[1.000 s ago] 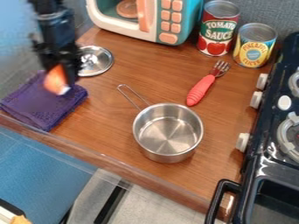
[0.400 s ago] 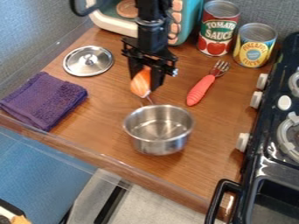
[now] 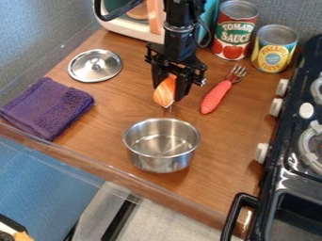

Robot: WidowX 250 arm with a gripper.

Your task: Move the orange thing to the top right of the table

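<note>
1. Black fingers (image 3: 181, 89) of your gripper (image 3: 168, 90) stood partly apart, closed on the orange thing (image 3: 165, 93) between them.
2. You had that white-striped piece hanging tip-down near the view's middle, above the steel pot (image 3: 159, 160) in the picture.
3. To the right of your gripper lay the red-handled fork (image 3: 215, 97); to its left, the metal lid (image 3: 94, 74) and folded purple cloth (image 3: 47, 109).
4. Farther out, you had the red can (image 3: 234, 35) beside the yellow can (image 3: 274, 52), and the toy microwave (image 3: 129, 29) behind your arm.
</note>
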